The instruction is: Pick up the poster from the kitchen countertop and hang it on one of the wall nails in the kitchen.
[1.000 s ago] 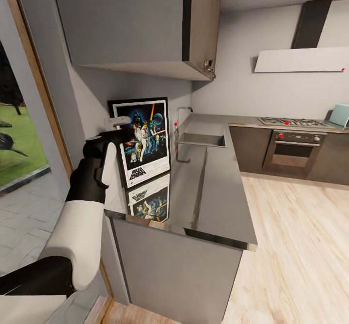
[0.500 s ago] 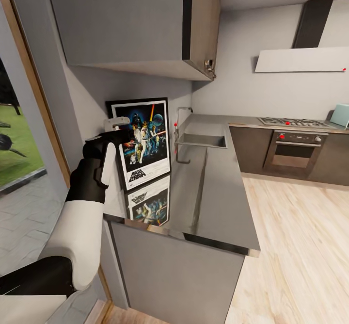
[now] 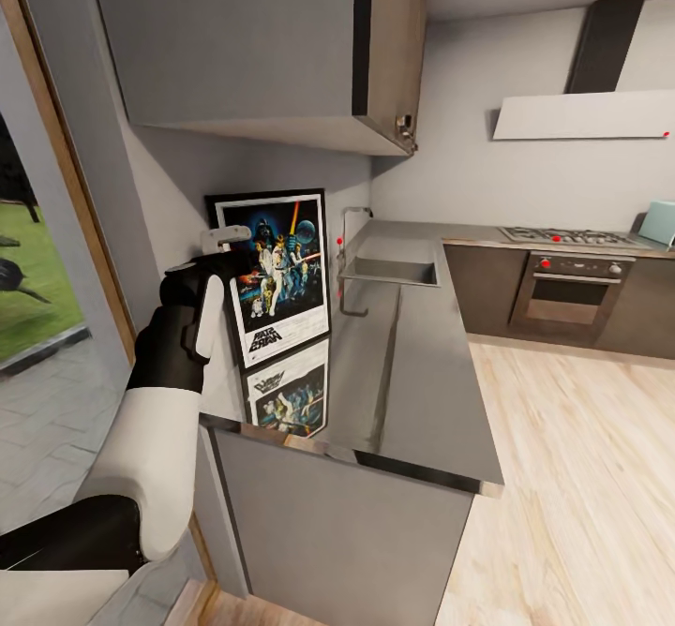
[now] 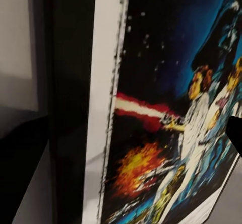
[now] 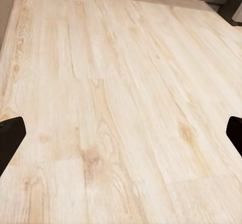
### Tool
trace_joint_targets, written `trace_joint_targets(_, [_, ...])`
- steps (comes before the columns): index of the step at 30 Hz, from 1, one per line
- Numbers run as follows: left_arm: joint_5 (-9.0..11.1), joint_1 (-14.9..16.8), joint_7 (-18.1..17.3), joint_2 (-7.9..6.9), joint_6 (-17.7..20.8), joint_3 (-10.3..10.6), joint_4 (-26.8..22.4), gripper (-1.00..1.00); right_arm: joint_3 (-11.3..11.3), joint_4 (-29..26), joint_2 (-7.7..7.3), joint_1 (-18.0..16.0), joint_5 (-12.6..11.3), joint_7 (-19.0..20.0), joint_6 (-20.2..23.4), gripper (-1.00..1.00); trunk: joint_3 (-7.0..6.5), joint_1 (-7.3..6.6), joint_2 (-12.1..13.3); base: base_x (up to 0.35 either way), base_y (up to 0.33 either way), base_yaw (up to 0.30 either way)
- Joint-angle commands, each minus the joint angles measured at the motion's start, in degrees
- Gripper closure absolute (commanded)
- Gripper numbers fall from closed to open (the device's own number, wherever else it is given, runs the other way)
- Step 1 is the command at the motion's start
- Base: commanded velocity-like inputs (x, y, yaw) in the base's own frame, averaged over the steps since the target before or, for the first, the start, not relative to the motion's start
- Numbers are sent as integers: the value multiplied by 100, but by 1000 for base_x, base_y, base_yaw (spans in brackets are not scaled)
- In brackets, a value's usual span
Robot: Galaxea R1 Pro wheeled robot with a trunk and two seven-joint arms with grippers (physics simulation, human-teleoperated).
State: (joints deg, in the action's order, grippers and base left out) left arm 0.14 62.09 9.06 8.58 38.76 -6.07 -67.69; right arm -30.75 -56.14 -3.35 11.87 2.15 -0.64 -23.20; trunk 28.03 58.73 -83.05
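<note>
**Fingers at the poster's left edge**

Fingers of the left gripper reach the left frame edge of the poster; whether they pinch it I cannot tell. Just beyond them it stands upright on the bench against the wall: thin black frame, white border, dark blue artwork with figures, black title, mirrored in the glossy top. Right gripper fingers are spread wide over the wooden floor.

Your poster stands upright on the counter against the wall, under the cabinet; the sink lies to its right, your left pincer at its left edge.
</note>
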Motion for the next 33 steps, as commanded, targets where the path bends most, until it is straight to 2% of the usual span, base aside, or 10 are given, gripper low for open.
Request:
trace_joint_targets(1, [-73,5,17,3,26,-9,-7,-100,-1,-2,0,0,22,-7,-9,-100,5,0,-3,120,0,0])
trace_joint_targets(10, [-69,5,17,3,26,-8,-7,-100,-1,-2,1,0,22,-7,-9,-100,5,0,-3,130,0,0])
trace_joint_targets(33, [-55,5,8,3,36,2,0,-100,7,1,-2,0,22,-7,-9,-100,5,0,-3,6,0,0])
